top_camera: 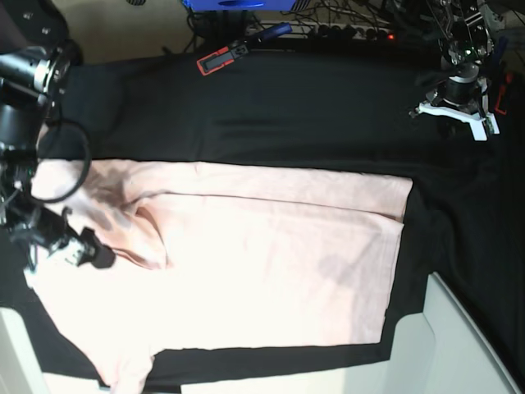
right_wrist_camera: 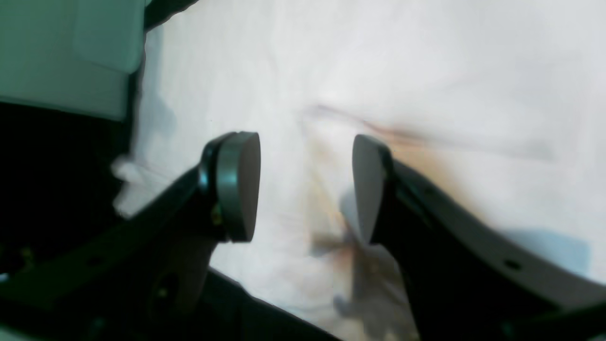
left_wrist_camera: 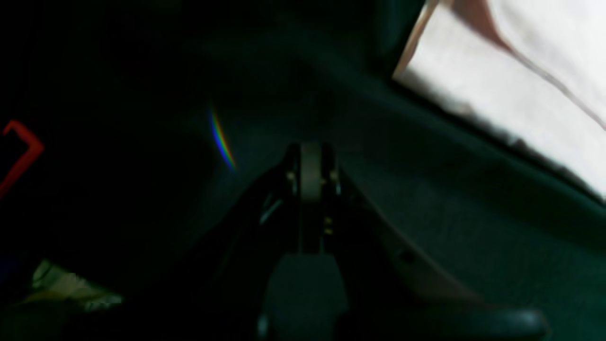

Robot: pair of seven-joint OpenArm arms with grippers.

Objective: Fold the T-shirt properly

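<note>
The pale pink T-shirt (top_camera: 271, 263) lies spread flat on the black table cloth (top_camera: 312, 115), plain side up, with a sleeve folded in at its left end. My right gripper (right_wrist_camera: 307, 187) hovers just over that left part of the shirt (right_wrist_camera: 426, 71), jaws apart with only cloth beneath them; in the base view it is at the shirt's left edge (top_camera: 97, 256). My left gripper (left_wrist_camera: 311, 166) is shut on nothing, over bare black cloth, far off at the back right corner (top_camera: 456, 103). A corner of the shirt (left_wrist_camera: 511, 71) shows in the left wrist view.
A red and black clamp tool (top_camera: 238, 51) lies at the table's back edge, with cables (top_camera: 353, 25) behind it. A white panel (top_camera: 459, 345) stands at the front right, close to the shirt's hem.
</note>
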